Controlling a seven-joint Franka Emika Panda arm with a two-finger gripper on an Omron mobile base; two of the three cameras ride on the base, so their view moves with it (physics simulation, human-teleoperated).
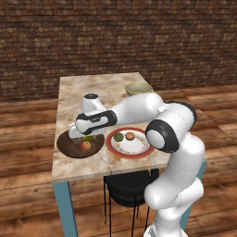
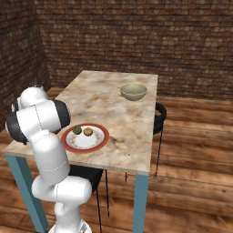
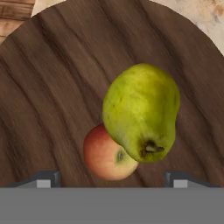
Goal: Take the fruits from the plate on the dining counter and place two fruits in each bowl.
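Note:
My gripper (image 3: pixel 112 178) is open, its two fingertips spread wide over the dark brown wooden bowl (image 3: pixel 48 100). In the bowl lies the red apple (image 3: pixel 105 157), with the yellow-green elongated fruit (image 3: pixel 142 111) resting partly over it, free of both fingers. From the left base view the gripper (image 1: pixel 81 135) hangs just above this bowl (image 1: pixel 69 147) at the dining counter's (image 1: pixel 92 92) near left. Beside it the red-rimmed plate (image 1: pixel 131 142) carries the dark green fruit (image 1: pixel 119 136) and the brownish-orange fruit (image 1: pixel 130 135). The pale bowl (image 1: pixel 138 88) stands at the far right.
A black stool (image 1: pixel 127 190) stands under the counter's near edge, and a dark chair (image 2: pixel 159 113) sits at its right side. The plate (image 2: pixel 85 138) lies near the front edge, the pale bowl (image 2: pixel 133 91) further back. A brick wall closes the room behind.

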